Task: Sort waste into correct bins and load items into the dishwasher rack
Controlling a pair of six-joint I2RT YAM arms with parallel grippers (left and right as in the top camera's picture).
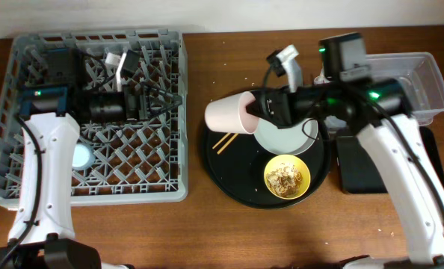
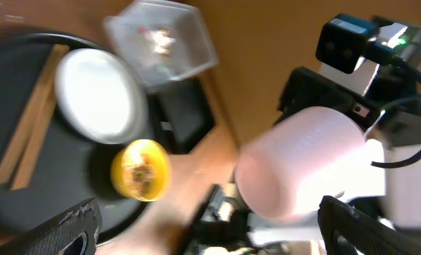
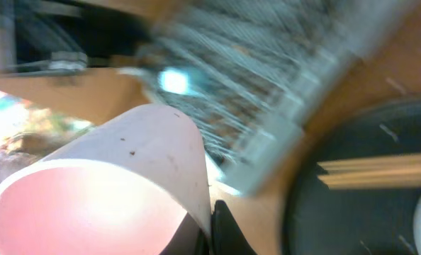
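My right gripper (image 1: 253, 112) is shut on the rim of the pink cup (image 1: 231, 114), holding it tipped on its side above the left edge of the round black tray; the cup also fills the right wrist view (image 3: 104, 191) and shows in the left wrist view (image 2: 302, 166). The grey plate (image 1: 285, 134), yellow bowl (image 1: 287, 177) with noodle leftovers, and wooden chopsticks (image 1: 223, 142) lie on that tray. The blue cup (image 1: 82, 156) sits in the grey dishwasher rack (image 1: 170, 90). My left gripper (image 1: 143, 104) is open and empty above the rack.
The round black tray (image 1: 229, 175) lies mid-table. The clear tub (image 1: 431, 82) stands at the far right with the shallow black tray (image 1: 356, 168) in front of it. Crumbs dot the wood.
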